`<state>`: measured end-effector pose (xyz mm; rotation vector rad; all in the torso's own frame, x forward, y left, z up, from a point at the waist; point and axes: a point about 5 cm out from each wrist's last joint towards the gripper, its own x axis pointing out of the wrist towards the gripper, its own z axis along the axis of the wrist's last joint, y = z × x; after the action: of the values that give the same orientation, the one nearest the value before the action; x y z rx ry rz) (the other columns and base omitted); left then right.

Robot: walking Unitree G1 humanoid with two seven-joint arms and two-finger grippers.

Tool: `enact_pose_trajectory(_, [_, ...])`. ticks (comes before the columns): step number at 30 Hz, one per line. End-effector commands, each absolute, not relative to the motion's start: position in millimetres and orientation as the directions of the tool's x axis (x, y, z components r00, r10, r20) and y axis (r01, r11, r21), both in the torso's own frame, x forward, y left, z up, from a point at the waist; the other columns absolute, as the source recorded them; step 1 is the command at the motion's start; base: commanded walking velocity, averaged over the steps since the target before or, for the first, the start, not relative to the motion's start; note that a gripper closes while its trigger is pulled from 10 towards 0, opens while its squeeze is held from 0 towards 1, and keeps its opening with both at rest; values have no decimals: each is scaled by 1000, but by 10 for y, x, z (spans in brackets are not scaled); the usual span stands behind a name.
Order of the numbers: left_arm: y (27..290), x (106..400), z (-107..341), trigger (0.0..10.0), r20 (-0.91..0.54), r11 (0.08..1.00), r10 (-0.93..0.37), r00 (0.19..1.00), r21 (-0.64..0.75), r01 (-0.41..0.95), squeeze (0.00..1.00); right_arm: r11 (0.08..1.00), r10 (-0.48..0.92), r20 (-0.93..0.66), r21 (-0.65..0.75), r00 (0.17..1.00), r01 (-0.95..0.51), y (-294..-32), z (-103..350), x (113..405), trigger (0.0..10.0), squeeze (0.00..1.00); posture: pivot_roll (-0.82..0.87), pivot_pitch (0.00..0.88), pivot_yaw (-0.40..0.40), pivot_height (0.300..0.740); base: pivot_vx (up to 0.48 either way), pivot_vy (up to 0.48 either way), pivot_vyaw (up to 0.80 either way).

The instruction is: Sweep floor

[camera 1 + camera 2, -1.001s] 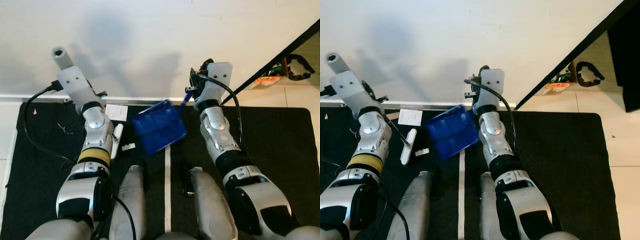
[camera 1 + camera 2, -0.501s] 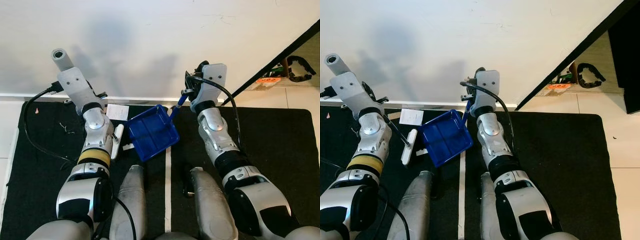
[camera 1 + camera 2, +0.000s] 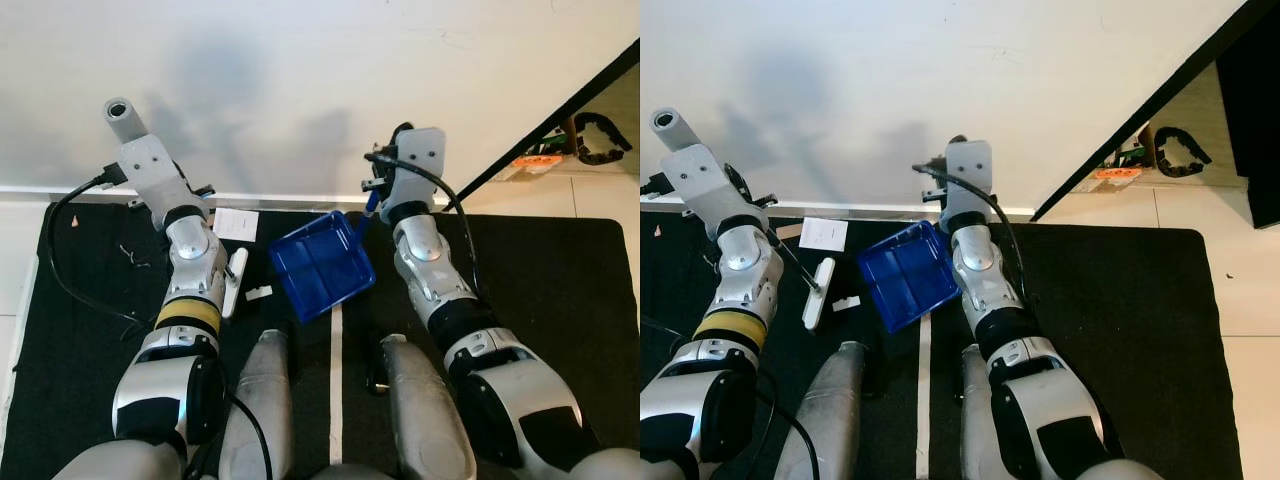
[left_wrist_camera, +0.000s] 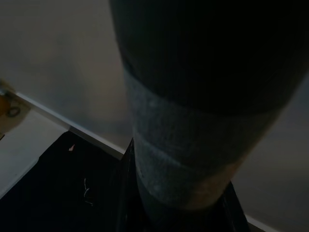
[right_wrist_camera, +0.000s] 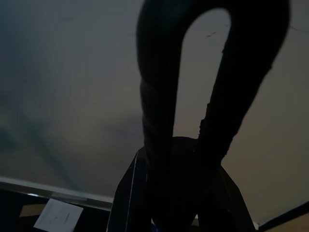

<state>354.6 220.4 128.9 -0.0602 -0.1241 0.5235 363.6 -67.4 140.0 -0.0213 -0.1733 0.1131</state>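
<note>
A blue dustpan (image 3: 322, 265) hangs tilted just above the black mat (image 3: 560, 290), near the wall. My right gripper (image 3: 376, 196) is shut on its handle; the right wrist view has the dark loop of that handle (image 5: 183, 72) between my fingers. My left gripper (image 4: 178, 212) is shut on a thick grey broom handle (image 3: 122, 115) that points up along the wall. Its thin rod runs down to a white brush head (image 3: 235, 283) on the mat, left of the dustpan. A white paper scrap (image 3: 235, 224) and a small white piece (image 3: 257, 293) lie by the brush head.
A white wall with a baseboard (image 3: 280, 200) closes off the mat ahead. A black cable (image 3: 60, 270) loops over the mat at left, near small bits of debris (image 3: 125, 258). Pale tile floor and an orange object (image 3: 535, 160) lie at the far right. My grey legs (image 3: 265, 400) stand on the mat.
The dustpan swung left and turned, then came back right; my right wrist edged slightly left. The left arm and the broom stayed still.
</note>
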Motion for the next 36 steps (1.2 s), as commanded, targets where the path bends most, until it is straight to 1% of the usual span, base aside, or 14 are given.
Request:
enact_pose_trajectory(1, [2181, 3470, 1070, 10000, 17, 862, 505, 863, -71, -503, 0, 995, 97, 133, -45, 986, -91, -701, 1316, 3622, 10000, 0, -21, 367, -33, 740, 0, 0, 0])
enact_pose_trajectory(13, [2141, 3474, 1052, 10000, 7, 868, 493, 870, -73, -491, 0, 999, 54, 21, -6, 998, -53, -672, 1050, 3528, 10000, 0, -19, 376, -32, 740, 0, 0, 0])
enact_pose_trajectory(18, [1997, 3531, 1039, 10000, -14, 893, 445, 895, -65, -445, 0, 1000, 23, -1, -8, 1000, -23, -668, 1021, 3526, 10000, 0, -17, 392, -33, 740, 0, 0, 0])
enact_pose_trajectory(21, [1728, 3636, 1090, 10000, -41, 911, 389, 920, -130, -391, 0, 999, -10, -9, -38, 1000, 10, -737, 1007, 3539, 10000, 0, -31, 401, -34, 740, 0, 0, 0])
enact_pose_trajectory(22, [1588, 3684, 1138, 10000, -57, 907, 372, 927, -191, -376, 0, 999, -27, -15, -47, 1000, 26, -796, 986, 3539, 10000, 0, -31, 405, -36, 740, 0, 0, 0])
enact_pose_trajectory(23, [1588, 3684, 1138, 10000, -57, 907, 372, 927, -191, -376, 0, 999, -27, -15, -47, 1000, 26, -796, 986, 3539, 10000, 0, -31, 405, -36, 740, 0, 0, 0])
enact_pose_trajectory(24, [1438, 3731, 1200, 10000, -69, 900, 349, 935, -255, -355, 0, 998, -45, -21, -53, 999, 43, -860, 963, 3538, 10000, 0, -30, 406, -36, 740, 0, 0, 0])
enact_pose_trajectory(25, [1438, 3731, 1200, 10000, -69, 900, 349, 935, -255, -355, 0, 998, -45, -21, -53, 999, 43, -860, 963, 3538, 10000, 0, -30, 406, -36, 740, 0, 0, 0])
enact_pose_trajectory(27, [894, 3853, 1495, 10000, -67, 874, 233, 970, -424, -239, 0, 992, -104, -37, -69, 994, 101, -1090, 892, 3526, 10000, 0, -28, 406, -36, 740, 0, 0, 0])
enact_pose_trajectory(28, [894, 3853, 1495, 10000, -67, 874, 233, 970, -424, -239, 0, 992, -104, -37, -69, 994, 101, -1090, 892, 3526, 10000, 0, -28, 406, -36, 740, 0, 0, 0])
enact_pose_trajectory(29, [353, 3891, 1876, 10000, -21, 835, 97, 995, -542, -93, 0, 983, -170, -51, -81, 984, 165, -1322, 836, 3505, 10000, 0, -30, 399, -22, 740, 0, 0, 0])
enact_pose_trajectory(30, [353, 3891, 1876, 10000, -21, 835, 97, 995, -542, -93, 0, 983, -170, -51, -81, 984, 165, -1322, 836, 3505, 10000, 0, -30, 399, -22, 740, 0, 0, 0])
enact_pose_trajectory(33, [-12, 3865, 2229, 10000, 54, 790, -1, 999, -612, 34, 0, 974, -216, -58, -89, 975, 211, -1486, 802, 3486, 10000, 0, -32, 392, -14, 740, 0, 0, 0])
enact_pose_trajectory(36, [-100, 3867, 2470, 10000, 126, 769, -28, 992, -631, 102, 0, 970, -230, -55, -94, 972, 225, -1550, 804, 3483, 10000, 0, -31, 386, 0, 740, 0, 0, 0])
